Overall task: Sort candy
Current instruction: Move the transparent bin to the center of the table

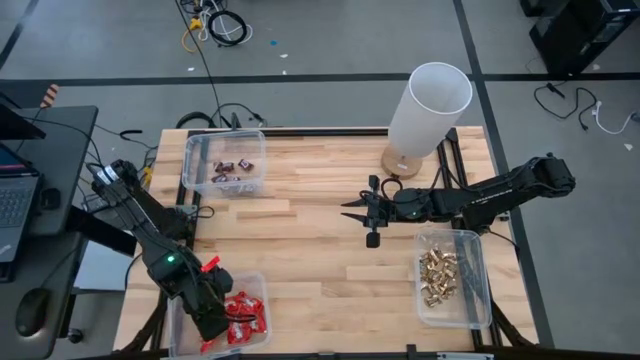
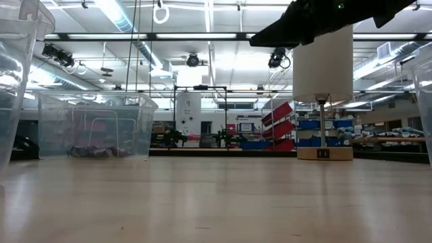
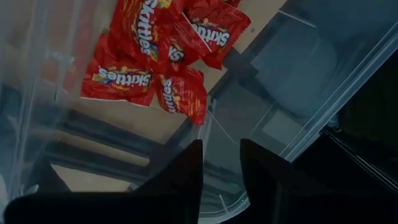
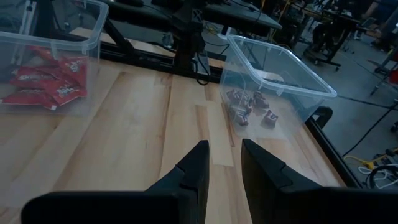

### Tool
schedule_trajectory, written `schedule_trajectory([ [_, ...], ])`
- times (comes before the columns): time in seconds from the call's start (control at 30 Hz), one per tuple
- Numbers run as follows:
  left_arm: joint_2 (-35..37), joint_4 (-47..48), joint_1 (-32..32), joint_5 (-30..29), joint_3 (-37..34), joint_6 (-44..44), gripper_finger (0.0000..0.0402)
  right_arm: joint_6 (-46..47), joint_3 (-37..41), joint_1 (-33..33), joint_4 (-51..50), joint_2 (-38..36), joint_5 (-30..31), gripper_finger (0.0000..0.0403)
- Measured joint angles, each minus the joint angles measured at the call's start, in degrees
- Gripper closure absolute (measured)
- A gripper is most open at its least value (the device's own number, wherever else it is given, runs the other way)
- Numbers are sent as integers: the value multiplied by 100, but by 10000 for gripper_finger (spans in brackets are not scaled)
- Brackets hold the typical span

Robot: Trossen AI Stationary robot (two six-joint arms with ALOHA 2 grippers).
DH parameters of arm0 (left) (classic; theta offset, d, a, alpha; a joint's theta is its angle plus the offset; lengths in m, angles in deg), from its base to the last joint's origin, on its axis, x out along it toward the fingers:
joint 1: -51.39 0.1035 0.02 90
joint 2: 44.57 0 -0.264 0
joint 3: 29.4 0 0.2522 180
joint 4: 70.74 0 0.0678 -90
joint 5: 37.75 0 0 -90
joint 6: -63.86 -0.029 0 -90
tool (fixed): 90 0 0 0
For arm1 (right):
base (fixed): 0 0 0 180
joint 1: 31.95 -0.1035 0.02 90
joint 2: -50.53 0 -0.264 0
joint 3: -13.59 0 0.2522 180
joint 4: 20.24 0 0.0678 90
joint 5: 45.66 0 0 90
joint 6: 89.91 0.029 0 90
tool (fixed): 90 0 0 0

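Note:
Red candy packets [image 3: 149, 56] lie on the floor of the clear bin [image 1: 255, 285] at the table's near left. My left gripper [image 3: 221, 146] hangs over that bin [image 1: 212, 335], slanting down, open, with nothing between its fingers. Dark mini bars [image 1: 232, 172] lie in the far-left bin [image 4: 280, 68]. Gold-foil pieces [image 1: 438, 275] fill the near-right bin [image 1: 478, 290]. My right gripper [image 1: 352, 211] hovers above the table's middle, pointing toward the left edge, open [image 4: 224, 146] and holding nothing.
A white cylindrical lamp [image 1: 428, 110] on a wooden base stands at the table's far right, close to my right arm. Bare wooden tabletop [image 1: 300, 250] lies between the three bins. A desk with a laptop [image 1: 15, 200] stands left of the table.

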Motion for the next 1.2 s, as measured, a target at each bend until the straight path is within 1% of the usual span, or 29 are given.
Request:
schedule_trajectory([
  [0.13, 0, 0, 0, 121, 0, 46, 293, 6, 0, 0, 21, 0, 29, 323],
  [0.17, 2, 0, 0, 159, 0, 131, 293, 23, 0, 0, 38, 0, 140, 323],
  [0.27, 4, -5, 71, 302, 0, 394, 293, 208, 0, -19, 19, -9, 830, 323],
  [0.33, 17, -64, 129, 325, 0, 411, 293, 243, 0, -52, -11, -9, 1325, 323],
  [0.4, 59, -232, 182, 315, 0, 329, 293, 221, 0, -92, 0, -11, 1686, 323],
  [0.5, 100, -346, 262, 123, 94, 93, 293, 162, 0, -116, 26, -94, 1978, 323],
  [0.6, 158, -335, 302, -249, 259, -234, 293, 91, -1, -111, 38, -212, 2022, 323],
  [0.7, 167, -340, 413, -701, 489, -841, 293, -24, -1, -119, 27, -320, 2015, 323],
  [0.83, 162, -354, 544, -1514, 868, -2022, 293, -148, -2, -165, -7, -426, 1876, 323],
  [0.9, 164, -338, 666, -1843, 1008, -2750, 293, -270, 0, -204, 124, -442, 1790, 323],
  [0.97, 160, -142, 799, -2254, 1186, -3757, 294, -435, -2, -243, 385, -442, 1658, 323],
  [1.0, 160, 12, 842, -2564, 1274, -4214, 294, -530, -2, -255, 521, -442, 1575, 323],
  [1.07, 166, 325, 903, -3384, 1410, -4998, 294, -751, 0, -275, 821, -442, 1413, 323],
  [1.13, 164, 544, 968, -4208, 1482, -5709, 294, -911, -2, -311, 1086, -442, 1370, 323],
  [1.2, 164, 575, 1021, -4923, 1491, -6356, 294, -1030, -47, -354, 1133, -442, 1370, 323],
])
